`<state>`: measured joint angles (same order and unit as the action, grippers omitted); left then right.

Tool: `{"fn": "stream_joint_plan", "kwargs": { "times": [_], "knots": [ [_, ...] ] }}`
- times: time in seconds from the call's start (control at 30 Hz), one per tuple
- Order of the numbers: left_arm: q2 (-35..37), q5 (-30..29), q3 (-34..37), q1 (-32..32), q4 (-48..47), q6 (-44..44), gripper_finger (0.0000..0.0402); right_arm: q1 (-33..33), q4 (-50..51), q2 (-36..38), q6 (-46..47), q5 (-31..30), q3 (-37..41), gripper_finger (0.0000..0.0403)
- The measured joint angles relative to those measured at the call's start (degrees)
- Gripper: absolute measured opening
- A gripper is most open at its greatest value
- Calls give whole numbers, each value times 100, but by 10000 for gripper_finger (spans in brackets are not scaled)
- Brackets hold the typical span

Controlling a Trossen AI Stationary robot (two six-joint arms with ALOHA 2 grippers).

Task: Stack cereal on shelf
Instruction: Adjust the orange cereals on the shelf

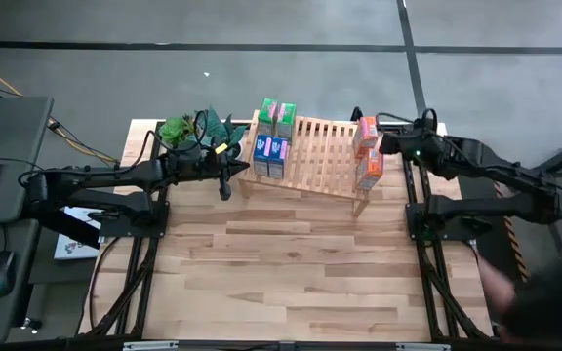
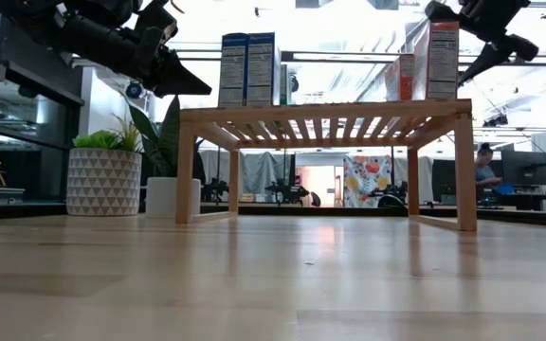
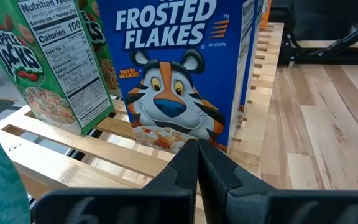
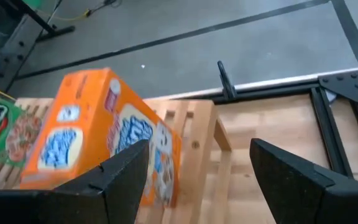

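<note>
The wooden shelf (image 1: pixel 318 154) stands on its short legs at the table's far middle. On its slatted top stand two green cereal boxes (image 1: pixel 276 115), two blue ones (image 1: pixel 269 156) (image 3: pixel 179 68) at the left end, and two orange ones (image 1: pixel 368 151) (image 4: pixel 104 134) at the right end. My left gripper (image 1: pixel 224 183) is shut and hovers just off the shelf's left end, pointing at the blue box. My right gripper (image 4: pixel 197 168) is open and hangs above and to the right of the orange boxes, touching nothing.
Two potted plants (image 1: pixel 191 129) (image 2: pixel 104 175) stand left of the shelf at the table's far left. A black clamp (image 4: pixel 225 81) sits on the far table edge behind the shelf. The wood tabletop (image 1: pixel 281 263) in front of the shelf is bare. A person sits in the room beyond (image 2: pixel 482 170).
</note>
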<state>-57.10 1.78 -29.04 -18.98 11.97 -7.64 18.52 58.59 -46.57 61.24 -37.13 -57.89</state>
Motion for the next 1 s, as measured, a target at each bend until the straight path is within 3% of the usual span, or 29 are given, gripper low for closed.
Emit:
{"fn": "stream_joint_plan", "kwargs": {
  "times": [0.37,0.73,1.0],
  "knots": [
    [0,0,0,0,-4,-4,0,867,-777,-382,-956,876,0,273],
    [0,0,0,2,-39,4,0,943,-783,-323,-1081,1664,0,273],
    [0,1,0,2,-48,5,0,941,-731,-63,-1334,1295,-16,273]
  ]
}}
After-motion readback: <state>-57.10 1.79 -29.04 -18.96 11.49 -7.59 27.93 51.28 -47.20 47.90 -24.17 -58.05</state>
